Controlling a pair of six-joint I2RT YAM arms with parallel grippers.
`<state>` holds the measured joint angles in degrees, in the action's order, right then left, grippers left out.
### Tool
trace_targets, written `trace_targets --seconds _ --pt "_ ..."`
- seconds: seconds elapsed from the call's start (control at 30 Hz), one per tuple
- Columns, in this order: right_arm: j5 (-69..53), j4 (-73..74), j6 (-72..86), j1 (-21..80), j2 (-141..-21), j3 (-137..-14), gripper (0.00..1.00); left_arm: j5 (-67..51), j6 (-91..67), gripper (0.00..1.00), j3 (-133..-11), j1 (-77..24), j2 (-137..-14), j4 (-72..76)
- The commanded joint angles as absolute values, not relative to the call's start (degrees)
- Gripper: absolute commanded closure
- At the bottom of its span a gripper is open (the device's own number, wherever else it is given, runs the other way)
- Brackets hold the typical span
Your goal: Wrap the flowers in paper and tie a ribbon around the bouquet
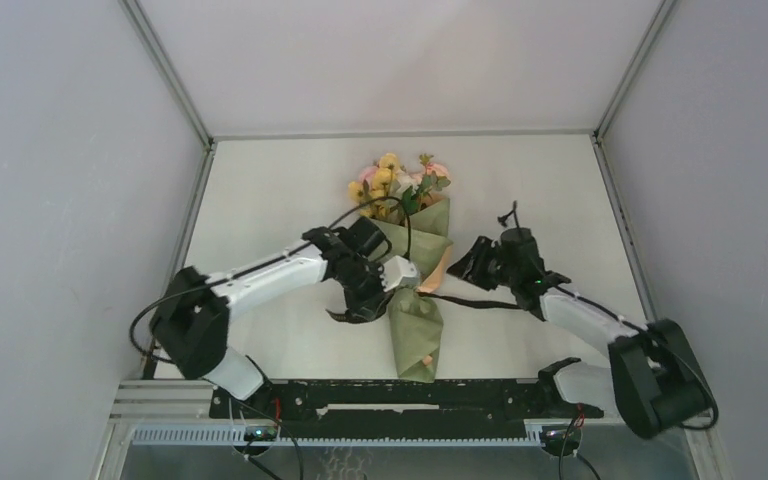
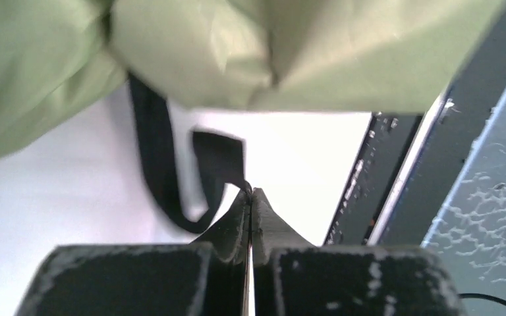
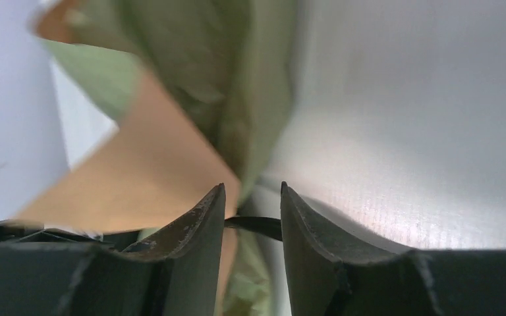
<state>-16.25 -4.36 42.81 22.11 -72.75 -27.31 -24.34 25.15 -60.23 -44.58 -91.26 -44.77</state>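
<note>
An olive-green paper bouquet [image 1: 416,330] lies on the worktop [image 1: 260,200], blooms pointing away from the arms. The left gripper [image 2: 250,192], clamped tight, pinches an end of the black ribbon [image 2: 155,151] beside the cone's waist, probably to hold it taut. The right gripper [image 3: 252,191] stands part-open, ribbon crossing its gap, seemingly ready to grip
</note>
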Motion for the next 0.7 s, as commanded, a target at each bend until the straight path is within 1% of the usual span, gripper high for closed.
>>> trace_targets --seconds 0.0,0.07,0.13,0.2,0.33,0.43,0.5,0.57,0.67 --pt "-17.9 -0.6 37.0 18.7 -60.4 -29.8 0.54 -24.1 28.2 1.00 -66.8 -41.1 -76.0 -57.5" --pt "-20.2 -1.5 31.8 20.0 -54.6 -30.0 0.53 -19.0 29.9 1.00 -67.3 -40.0 -68.3 -59.7" --pt "-24.3 -5.5 25.6 23.7 -51.5 -30.6 0.52 -15.3 31.0 1.00 -69.5 -39.6 -62.6 -62.3" --pt "-27.2 -9.9 17.6 30.3 -51.8 -31.7 0.48 -14.8 30.9 1.00 -76.0 -38.3 -61.6 -68.3" --pt "-30.7 -15.9 1.7 43.1 -60.0 -35.5 0.35 -13.2 27.4 1.00 -84.7 -37.5 -59.6 -74.6" --pt "-33.2 -19.8 -4.5 48.4 -69.1 -39.9 0.28 -13.3 26.3 1.00 -85.4 -37.5 -56.7 -76.0" --pt "-32.1 -21.2 -6.0 50.4 -76.2 -43.5 0.26 -12.5 26.0 1.00 -84.3 -37.5 -55.2 -76.2" --pt "-31.0 -19.5 -6.6 51.1 -81.4 -47.4 0.26 -12.1 25.7 1.00 -83.1 -37.5 -54.6 -76.5" --pt "-29.2 -20.8 -4.7 51.3 -85.6 -49.3 0.26 -13.1 24.7 1.00 -82.0 -37.5 -54.2 -76.7"
